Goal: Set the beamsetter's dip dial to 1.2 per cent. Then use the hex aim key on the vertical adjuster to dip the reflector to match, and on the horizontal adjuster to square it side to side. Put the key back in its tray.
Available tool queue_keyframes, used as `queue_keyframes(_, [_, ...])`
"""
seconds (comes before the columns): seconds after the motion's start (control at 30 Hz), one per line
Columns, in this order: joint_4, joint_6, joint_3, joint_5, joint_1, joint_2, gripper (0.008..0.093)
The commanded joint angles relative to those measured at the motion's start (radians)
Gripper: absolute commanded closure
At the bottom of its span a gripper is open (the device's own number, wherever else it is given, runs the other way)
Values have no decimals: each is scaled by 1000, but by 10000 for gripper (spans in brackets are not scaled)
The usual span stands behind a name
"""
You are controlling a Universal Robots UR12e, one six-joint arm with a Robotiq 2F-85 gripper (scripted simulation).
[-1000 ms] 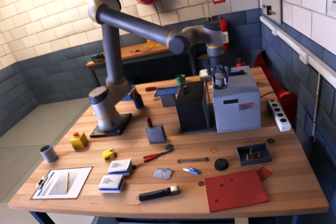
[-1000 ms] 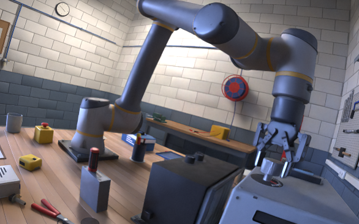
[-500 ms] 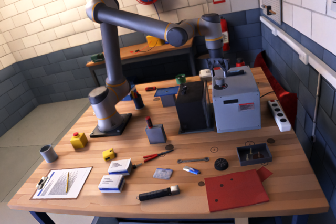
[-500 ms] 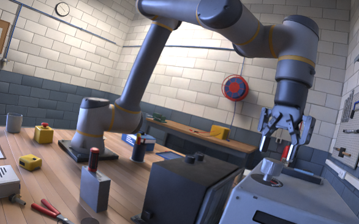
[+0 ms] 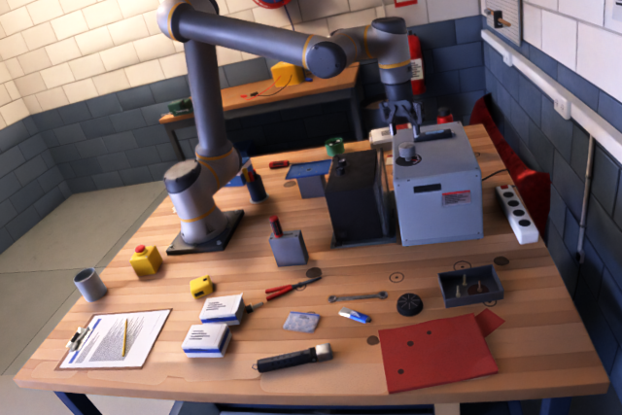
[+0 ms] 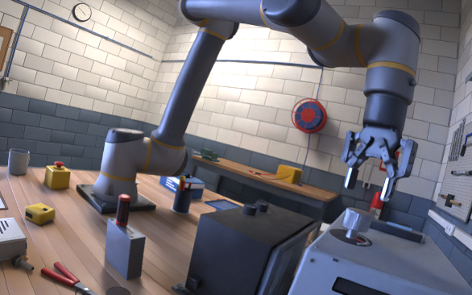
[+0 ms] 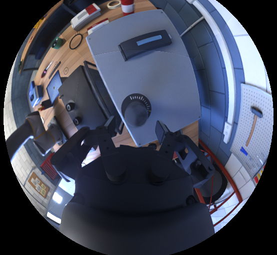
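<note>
My gripper (image 6: pixel 371 186) (image 5: pixel 402 119) (image 7: pixel 137 130) hangs open and empty above the grey beamsetter box (image 5: pixel 436 182), a short way above its dip dial (image 6: pixel 356 223) (image 5: pixel 406 151) (image 7: pixel 136 110). The dial is a grey knob on a black scale ring on the box top. The black headlamp housing (image 5: pixel 357 197) stands to the left of the box, with two small adjuster knobs (image 6: pixel 255 207) on its top. The hex aim key (image 5: pixel 275 225), red-handled, stands upright in its grey tray block (image 5: pixel 288 248) in front of the housing.
A red mat (image 5: pixel 436 350) lies at the bench's near right. A small tray (image 5: pixel 470 285), spanner (image 5: pixel 357 296), pliers (image 5: pixel 289 287), boxes and a clipboard (image 5: pixel 113 337) are spread over the near bench. A power strip (image 5: pixel 516 213) lies right of the beamsetter.
</note>
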Motion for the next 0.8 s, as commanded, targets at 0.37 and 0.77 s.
queue_keyframes(0.37, [0,0,-1,0,0,-1,234])
queue_keyframes(0.77, [0,0,-1,0,0,-1,364])
